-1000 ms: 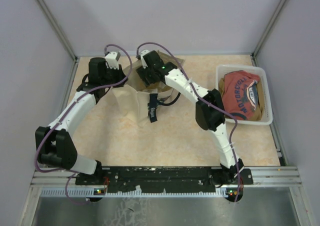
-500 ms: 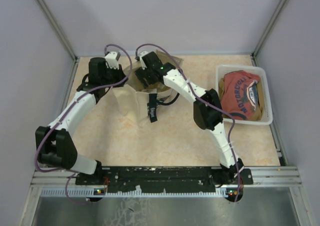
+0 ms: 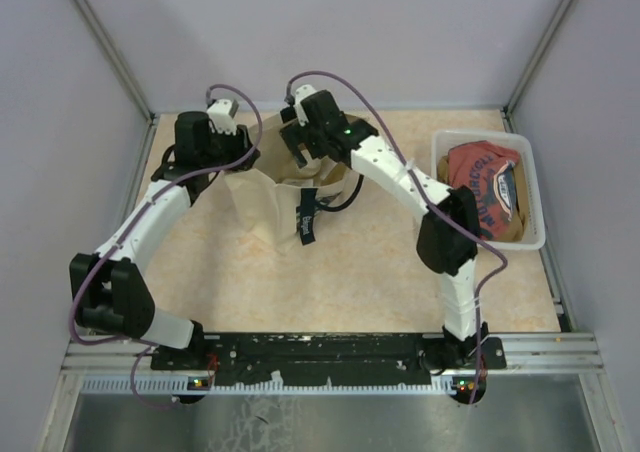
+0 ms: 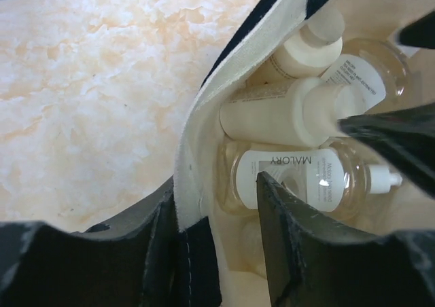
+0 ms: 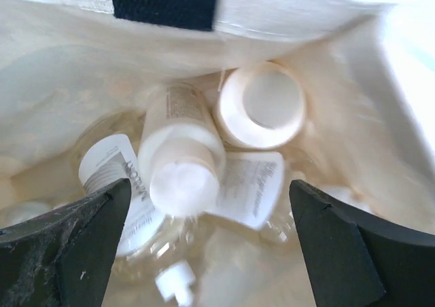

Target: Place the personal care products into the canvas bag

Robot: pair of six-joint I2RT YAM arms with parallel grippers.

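My right gripper [image 5: 207, 195] spread wide directly above the bottles [image 5: 180, 157] heaped inside the canvas bag [image 3: 255, 202], far centre of table, my left gripper [image 4: 214, 195] parted astride the bag's left rim

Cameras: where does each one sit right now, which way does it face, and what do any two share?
Top external: fixed above and behind the bases, looking down at the table; both white arms reach to the cream canvas bag with navy handles.
Left wrist: at the bag's rim, looking down inside; left gripper straddles the cloth wall.
Right wrist: over the bag's mouth, looking down at a slant; open right gripper frames the view.
Shared: both wrist views show the cream white-capped bottles lying in the bag.
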